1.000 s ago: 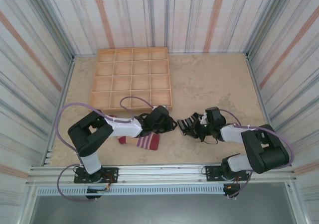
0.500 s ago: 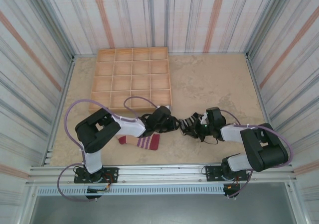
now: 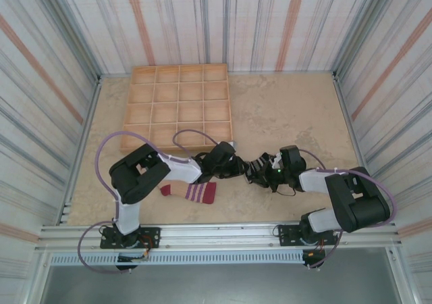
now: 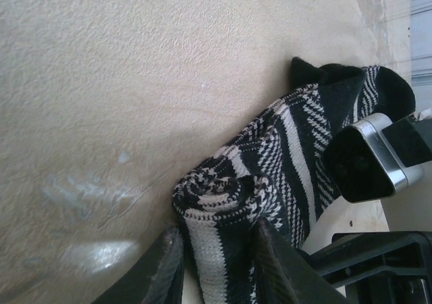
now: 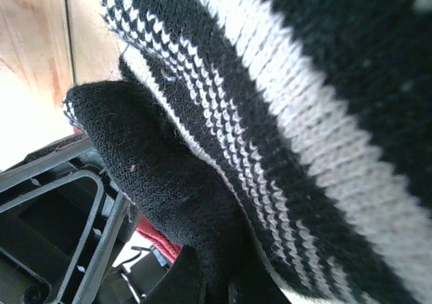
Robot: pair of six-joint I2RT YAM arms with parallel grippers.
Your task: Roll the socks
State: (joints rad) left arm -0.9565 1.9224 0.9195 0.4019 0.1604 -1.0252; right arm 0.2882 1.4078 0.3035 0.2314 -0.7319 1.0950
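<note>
Black sock (image 4: pixel 283 155) lies on bench (image 3: pixel 290 108) just off the near right corner of the wooden tray (image 3: pixel 179 108), one end rolled into a tight coil, the rest stretched flat. Left tool (image 4: pixel 219 267) partly closed, both fingers (image 4: pixel 165 273) pressed against the sides of the coil. Right tool (image 3: pixel 262 171) closed tight, pinching the sock close beside the coil, fabric close up in right wrist view (image 5: pixel 283 115). Beige sock (image 3: pixel 192 192) flat on bench, nearer the arm bases than the tray's near edge, apart from both tools
</note>
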